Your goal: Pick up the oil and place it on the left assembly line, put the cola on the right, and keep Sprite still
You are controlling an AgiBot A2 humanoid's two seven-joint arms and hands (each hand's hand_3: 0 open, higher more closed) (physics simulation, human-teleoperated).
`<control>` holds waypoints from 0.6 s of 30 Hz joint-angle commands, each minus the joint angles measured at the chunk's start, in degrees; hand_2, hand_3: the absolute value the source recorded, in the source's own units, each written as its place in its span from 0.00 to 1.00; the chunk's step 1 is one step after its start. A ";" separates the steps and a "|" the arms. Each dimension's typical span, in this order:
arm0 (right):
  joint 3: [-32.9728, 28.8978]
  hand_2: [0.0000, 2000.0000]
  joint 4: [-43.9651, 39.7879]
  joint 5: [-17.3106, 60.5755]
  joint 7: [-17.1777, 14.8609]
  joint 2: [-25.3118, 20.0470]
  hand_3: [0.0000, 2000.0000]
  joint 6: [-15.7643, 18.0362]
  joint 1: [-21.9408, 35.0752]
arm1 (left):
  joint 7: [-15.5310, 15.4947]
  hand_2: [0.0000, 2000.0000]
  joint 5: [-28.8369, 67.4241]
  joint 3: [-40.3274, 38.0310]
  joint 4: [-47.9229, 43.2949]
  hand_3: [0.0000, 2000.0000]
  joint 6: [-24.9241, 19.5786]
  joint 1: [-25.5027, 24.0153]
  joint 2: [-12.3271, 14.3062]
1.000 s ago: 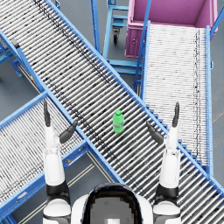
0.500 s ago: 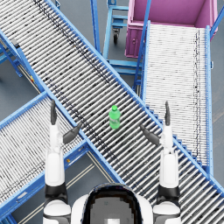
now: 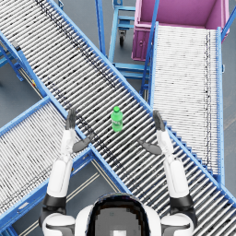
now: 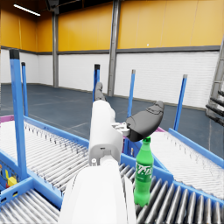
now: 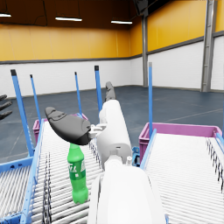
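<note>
Head view: Sprite bottle point(image 3: 117, 119) upright on the diagonal roller conveyor point(image 3: 83, 78), both hands empty.
Left hand point(image 3: 73, 131) and right hand point(image 3: 156, 133) hover on either side of the green bottle, near it but not touching. Their fingers are spread and their thumbs turned inward, grasping nothing.

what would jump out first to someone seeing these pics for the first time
A lone green Sprite bottle stands upright in the middle of the long diagonal roller conveyor. The left hand and right hand are raised on either side of it, both empty with fingers apart, neither touching it. Farther back, a magenta bin sits at the far end of the right-hand conveyor.
</note>
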 commanded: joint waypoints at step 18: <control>0.89 0.00 -0.30 -1.85 -0.29 0.49 0.00 0.28 -0.10 | 0.29 0.00 -1.72 0.89 0.34 0.00 0.29 -0.30 -0.50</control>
